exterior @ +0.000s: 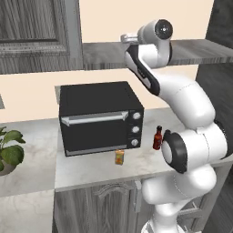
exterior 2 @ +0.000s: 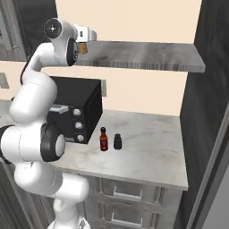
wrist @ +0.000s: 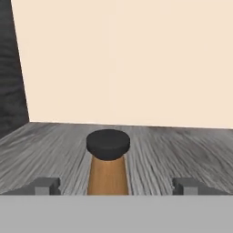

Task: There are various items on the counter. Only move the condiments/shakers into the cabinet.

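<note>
Nearest the hand camera, the pincer (wrist: 116, 185) stands with fingers well apart either side of the tan shaker (wrist: 108, 173), which rests upright on the cabinet shelf (wrist: 182, 150) near its left end. Judged light, rigid and smooth; best gripped mid-body, below the black cap (wrist: 108, 144).

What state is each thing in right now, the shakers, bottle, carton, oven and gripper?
Tan-orange shaker with black cap: upright on the grey shelf board.
Gripper: open, fingers apart from it.
Slim red sauce bottle: upright on the counter.
Short black shaker: upright beside it.
Orange-yellow carton: upright.
Black toaster oven: door closed.
</note>
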Motion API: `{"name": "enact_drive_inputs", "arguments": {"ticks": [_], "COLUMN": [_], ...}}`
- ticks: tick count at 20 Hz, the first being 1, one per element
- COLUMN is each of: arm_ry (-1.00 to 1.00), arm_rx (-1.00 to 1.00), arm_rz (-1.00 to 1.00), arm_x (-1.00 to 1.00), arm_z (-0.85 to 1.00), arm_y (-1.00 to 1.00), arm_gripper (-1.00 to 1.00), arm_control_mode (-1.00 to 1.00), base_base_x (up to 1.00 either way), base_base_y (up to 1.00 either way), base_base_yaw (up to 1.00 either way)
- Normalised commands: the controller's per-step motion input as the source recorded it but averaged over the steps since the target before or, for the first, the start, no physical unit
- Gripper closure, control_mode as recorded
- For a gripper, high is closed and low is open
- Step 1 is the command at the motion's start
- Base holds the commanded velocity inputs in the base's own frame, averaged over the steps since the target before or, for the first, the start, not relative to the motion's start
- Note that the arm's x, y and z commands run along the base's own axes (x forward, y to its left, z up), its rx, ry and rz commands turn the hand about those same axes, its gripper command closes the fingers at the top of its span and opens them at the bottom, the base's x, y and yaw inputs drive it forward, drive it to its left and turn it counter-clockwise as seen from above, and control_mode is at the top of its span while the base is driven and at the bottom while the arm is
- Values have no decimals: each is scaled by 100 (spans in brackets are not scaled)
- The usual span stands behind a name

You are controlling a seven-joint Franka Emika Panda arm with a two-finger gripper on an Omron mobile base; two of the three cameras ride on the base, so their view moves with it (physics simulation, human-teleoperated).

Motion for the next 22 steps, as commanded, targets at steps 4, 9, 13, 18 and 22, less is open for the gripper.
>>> {"name": "enact_drive_inputs", "arguments": {"ticks": [4,9,13,18,22], "arm_ry": [-8,9,30,29,15], "arm_rx": [2,1,0,0,2], "arm_rz": [0,0,-1,0,0], "arm_x": [-100,-100,-100,-100,-100], "arm_z": [51,29,1,-35,-89], "arm_y": [-13,-17,-24,-41,-84], "arm_gripper": [-100,-100,-100,-100,-100], "arm_control_mode": [-100,-100,-100,-100,-100], "base_base_x": [0,0,0,0,0], "base_base_y": [0,0,0,0,0], "base_base_yaw": [0,0,0,0,0]}}
